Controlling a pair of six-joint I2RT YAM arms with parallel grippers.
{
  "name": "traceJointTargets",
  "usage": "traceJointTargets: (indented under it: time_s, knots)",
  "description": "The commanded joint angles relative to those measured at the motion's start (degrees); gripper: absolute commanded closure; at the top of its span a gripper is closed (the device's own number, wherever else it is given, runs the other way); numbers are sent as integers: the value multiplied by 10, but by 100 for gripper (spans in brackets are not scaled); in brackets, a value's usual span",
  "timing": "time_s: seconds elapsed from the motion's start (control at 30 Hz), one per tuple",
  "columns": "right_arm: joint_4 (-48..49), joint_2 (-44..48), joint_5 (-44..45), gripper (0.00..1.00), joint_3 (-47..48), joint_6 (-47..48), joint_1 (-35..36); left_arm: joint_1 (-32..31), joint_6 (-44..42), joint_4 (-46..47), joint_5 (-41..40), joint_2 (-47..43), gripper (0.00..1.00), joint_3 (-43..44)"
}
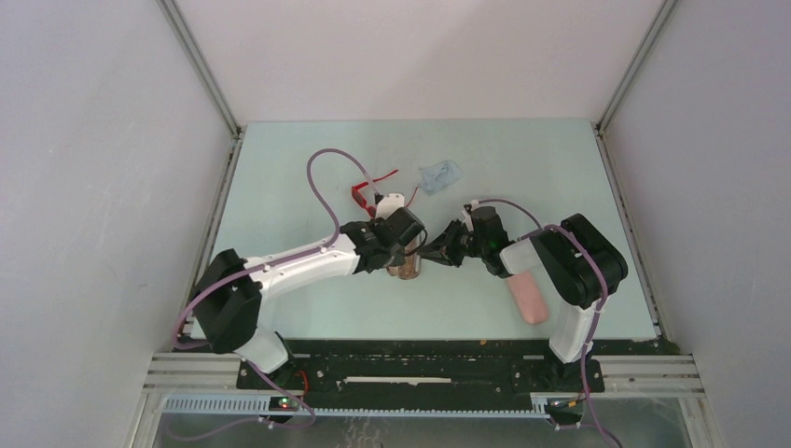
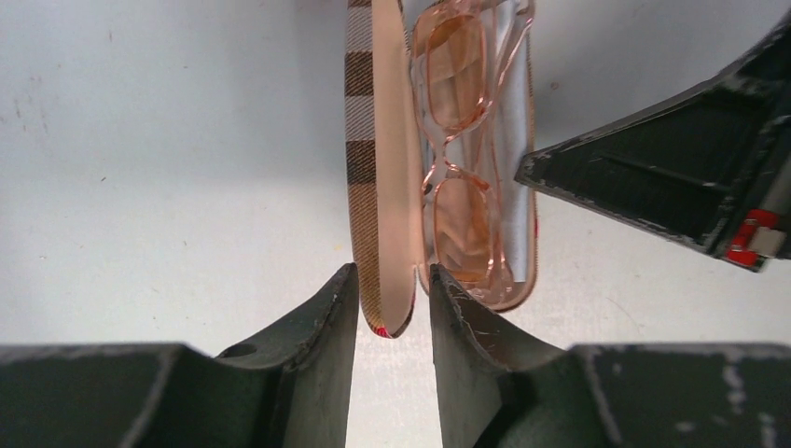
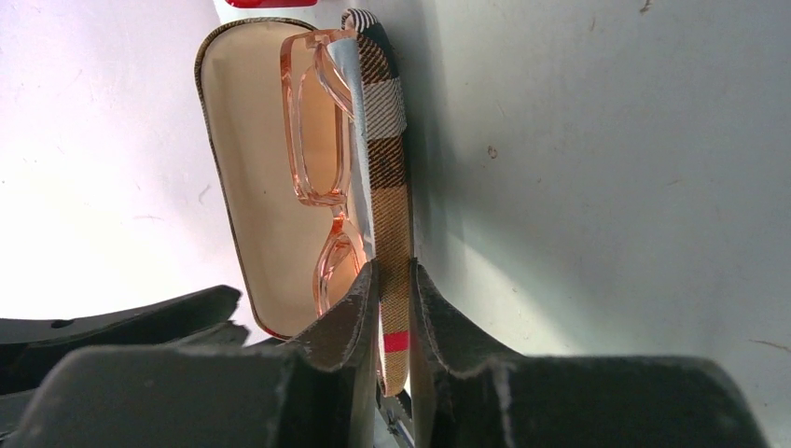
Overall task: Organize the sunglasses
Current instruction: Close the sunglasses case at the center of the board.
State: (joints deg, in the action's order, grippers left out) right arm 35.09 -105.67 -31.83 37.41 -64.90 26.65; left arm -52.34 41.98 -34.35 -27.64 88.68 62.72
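Overhead view, centre of frame: your left gripper [image 1: 410, 254] and right gripper [image 1: 440, 249] meet tip to tip over the plaid case [image 1: 407, 272], which is held open above the counter [image 1: 308, 159].

Left wrist view: the lid [image 2: 366, 140], plaid outside and tan inside, stands on edge at upper centre; its near end sits between your left jaws, which are part open; the orange-tinted sunglasses [image 2: 459, 219] lie folded in the lined half of the case, just right of the lid; a dark finger [image 2: 672, 177] of the other arm enters from the right edge, its tip beside that half.

Right wrist view: your right jaws pinch the plaid wall of the half that holds the orange-tinted sunglasses, at lower centre of the frame.

Overhead view again: the red sunglasses [image 1: 370, 196] lie on the counter just above the left gripper, outside the case; a pale blue cloth [image 1: 439, 175] lies to their upper right; a pink case [image 1: 527, 297] lies at lower right, beside the right arm.
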Motion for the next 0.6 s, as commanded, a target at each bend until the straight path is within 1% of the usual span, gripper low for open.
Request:
traceJointTargets:
  time_s: [0.0,0.1,0.17,0.2,0.3,0.37,0.5,0.57]
  knots:
    - [26,2,-6,82,0,-8,-1,30,-5,41,29,-56,61,-1]
    - [26,2,-5,83,0,-7,0,52,-3,65,61,-76,61,-24]
    - [26,1,-5,84,0,-7,0,65,-4,74,81,-83,59,-33]
    - [27,1,-5,84,0,-7,0,72,-4,79,89,-85,57,-37]
    - [29,-1,-5,85,0,-7,1,94,-5,93,109,-83,57,-47]
    - [30,-2,-5,85,0,-8,1,113,-3,109,128,-75,59,-58]
    - [28,-2,-7,85,0,-7,2,163,5,168,202,-59,66,-86]
    - [25,-2,-6,85,0,-7,2,178,9,189,233,-53,66,-95]
